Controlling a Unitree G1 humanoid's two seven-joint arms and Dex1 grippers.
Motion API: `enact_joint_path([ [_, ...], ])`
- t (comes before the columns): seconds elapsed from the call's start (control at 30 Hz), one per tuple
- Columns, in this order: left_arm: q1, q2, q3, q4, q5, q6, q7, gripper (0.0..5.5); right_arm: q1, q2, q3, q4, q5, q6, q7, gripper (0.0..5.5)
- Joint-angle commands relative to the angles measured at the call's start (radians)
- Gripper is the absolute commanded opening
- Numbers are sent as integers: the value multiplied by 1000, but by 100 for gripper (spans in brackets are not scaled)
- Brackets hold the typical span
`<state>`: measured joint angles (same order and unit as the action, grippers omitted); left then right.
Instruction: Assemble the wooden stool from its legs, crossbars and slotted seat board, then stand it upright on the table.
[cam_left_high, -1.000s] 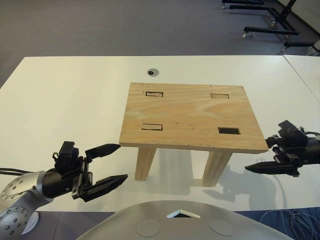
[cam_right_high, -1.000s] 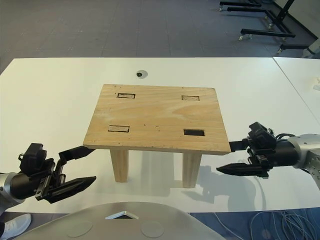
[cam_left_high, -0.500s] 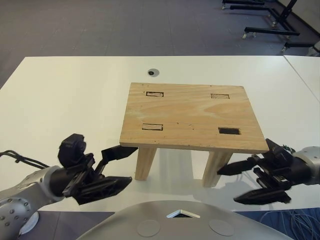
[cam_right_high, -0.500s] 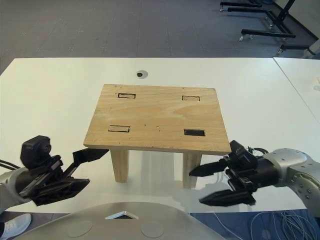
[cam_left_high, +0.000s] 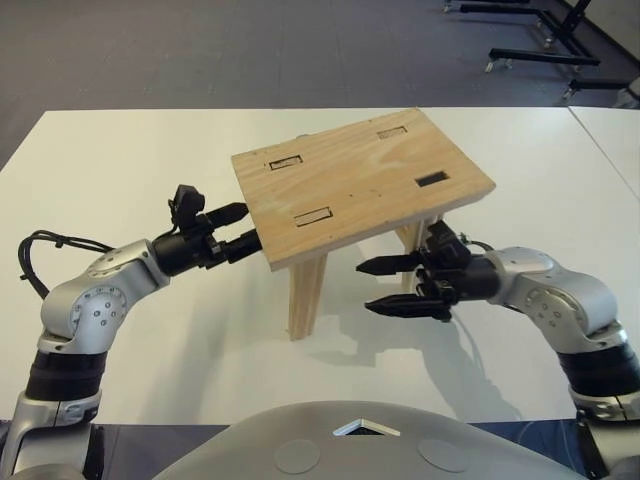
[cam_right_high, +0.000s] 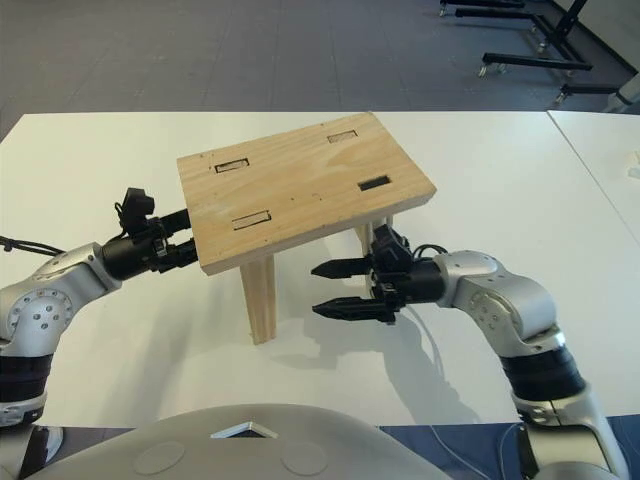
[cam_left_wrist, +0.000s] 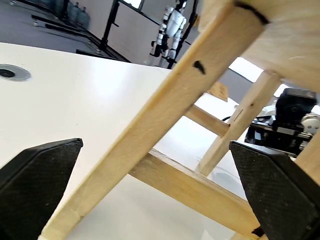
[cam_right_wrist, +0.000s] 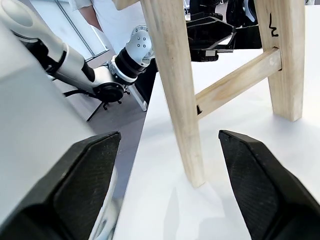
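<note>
Leg (cam_left_high: 305, 295) of the assembled stool nearest the robot stands with its foot on the white table (cam_left_high: 130, 350). Just right of it the right gripper (cam_left_high: 378, 286) hovers under the seat board (cam_left_high: 350, 180), its two fingers spread wide, pointing left and gripping nothing. Farther left, the left gripper (cam_left_high: 242, 227) sits at the board's left edge, fingers likewise wide apart; whether they touch the wood I cannot tell. The board hides most of the frame beneath it. Part of a far leg (cam_left_high: 412, 238) shows below its right side, and a crossbar (cam_right_wrist: 235, 82) joins two legs. Whether every foot rests on the table is unclear. Of the board's four slots, the right one (cam_left_high: 433, 179) looks dark. A small black scribble (cam_right_wrist: 272, 22) on one leg is not legible. Beyond the table, black wheeled frames (cam_left_high: 540, 50) are cut off at the edge.
</note>
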<state>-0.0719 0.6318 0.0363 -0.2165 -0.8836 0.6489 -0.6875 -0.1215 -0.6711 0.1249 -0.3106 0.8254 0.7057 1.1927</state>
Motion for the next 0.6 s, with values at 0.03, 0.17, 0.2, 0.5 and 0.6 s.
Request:
enact_joint_path([
  [0.03, -70, -27, 9, 79, 110, -55, 29, 538, -50, 30, 43, -26, 11, 44, -11, 361],
  [0.17, -103, -44, 31, 144, 176, -87, 29, 538, -18, -86, 24, -79, 112, 138, 144, 361],
  [0.2, -110, -49, 31, 159, 190, -96, 27, 538, -21, -99, 9, -74, 136, 157, 163, 361],
  [0.5, -245, -155, 9, 309, 328, -185, 56, 538, -152, 141, 96, 25, 67, 118, -1, 361],
  [0.6, -345, -188, 18, 439, 412, -266, 98, 538, -162, 180, 106, 43, 49, 98, -11, 361],
])
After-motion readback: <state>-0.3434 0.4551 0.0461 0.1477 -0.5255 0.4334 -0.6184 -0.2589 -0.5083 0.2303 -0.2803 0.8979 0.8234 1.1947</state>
